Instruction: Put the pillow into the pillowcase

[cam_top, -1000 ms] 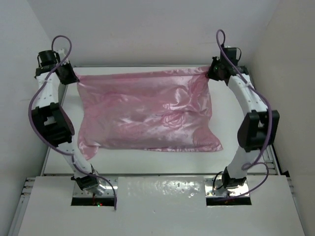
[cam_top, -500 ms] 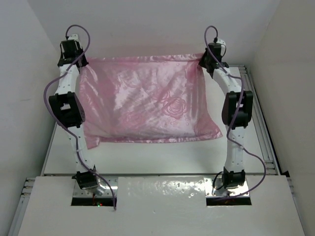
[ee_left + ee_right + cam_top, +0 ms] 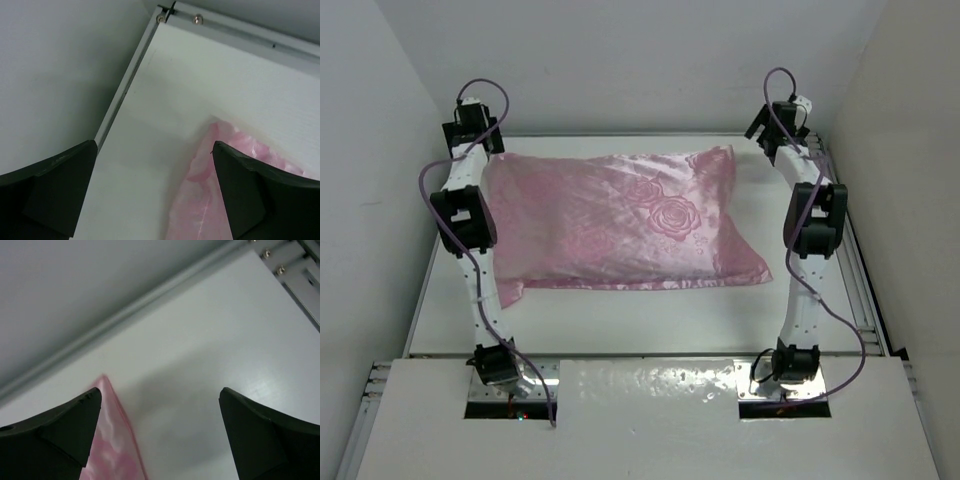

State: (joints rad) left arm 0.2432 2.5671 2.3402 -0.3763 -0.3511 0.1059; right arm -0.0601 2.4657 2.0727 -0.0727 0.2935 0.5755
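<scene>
White flat counter (image 3: 640, 310) carries everything. On it we see the shiny pink satin pillowcase (image 3: 620, 220) with a faint rose pattern. It lies plump and filled out, long side running left to right, on the far half of the counter between the two arms. Its near right corner sticks out flat. We cannot see the cream pillow itself, only the puffed shape of the case. The left claw (image 3: 154, 146) hangs over the far left corner of the case with its fingers spread wide and nothing between them. The pink corner shows below, beside one finger. The right claw (image 3: 160, 391) hangs over the far right corner, also spread wide and empty, with the pink corner tip near one finger.
</scene>
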